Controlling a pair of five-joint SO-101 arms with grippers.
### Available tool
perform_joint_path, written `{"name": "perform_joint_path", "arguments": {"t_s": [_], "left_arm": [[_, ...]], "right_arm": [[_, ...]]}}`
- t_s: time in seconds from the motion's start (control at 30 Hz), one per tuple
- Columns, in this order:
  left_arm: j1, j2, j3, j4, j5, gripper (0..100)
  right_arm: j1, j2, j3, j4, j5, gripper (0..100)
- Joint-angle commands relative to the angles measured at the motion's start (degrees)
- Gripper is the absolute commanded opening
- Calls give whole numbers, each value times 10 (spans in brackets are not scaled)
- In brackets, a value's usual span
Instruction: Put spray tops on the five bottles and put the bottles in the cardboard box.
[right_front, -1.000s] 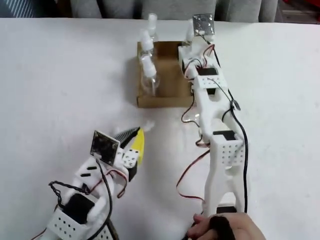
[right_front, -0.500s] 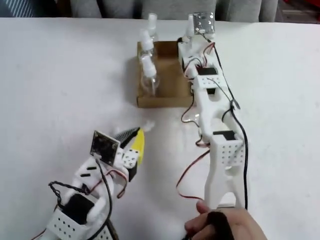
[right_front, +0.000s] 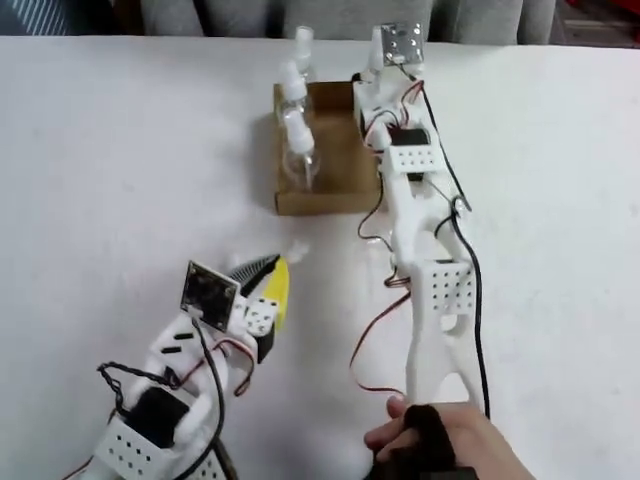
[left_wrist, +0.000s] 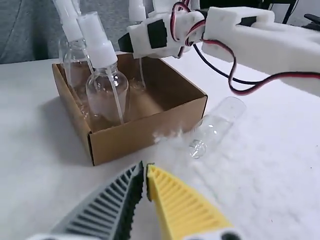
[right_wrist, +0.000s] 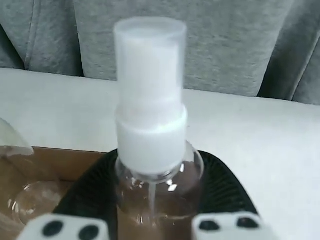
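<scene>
Gripper R (right_wrist: 150, 192) w/ bottle (right_wrist: 150, 135) at box (right_front: 330, 204)

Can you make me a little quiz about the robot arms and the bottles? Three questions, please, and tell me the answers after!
1. On the table lies a bottle. True or false: it has a spray top on.
2. What does the right gripper hold? A. a bottle with its top on. B. a loose spray top. C. nothing.
3. Fill the gap: the left gripper has its fingers ___ (open or shut).

Key: 1. false, its neck is bare. 2. A. 3. shut.
</scene>
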Motion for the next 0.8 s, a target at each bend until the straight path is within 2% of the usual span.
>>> {"name": "perform_joint_path", "arguments": {"t_s": [0.0, 0.27, 0.53, 0.77], "left_arm": [[-4, -3, 0, 0, -5, 20], [-4, -3, 0, 0, -5, 20], [-4, -3, 0, 0, -5, 20], [-4, -3, 0, 0, -5, 20]], "right_arm": [[-6, 13, -75, 31, 2, 15], [-2, 70, -144, 34, 6, 15], [-6, 58, -148, 74, 7, 15], [-6, 55, -148, 87, 4, 115]]}}
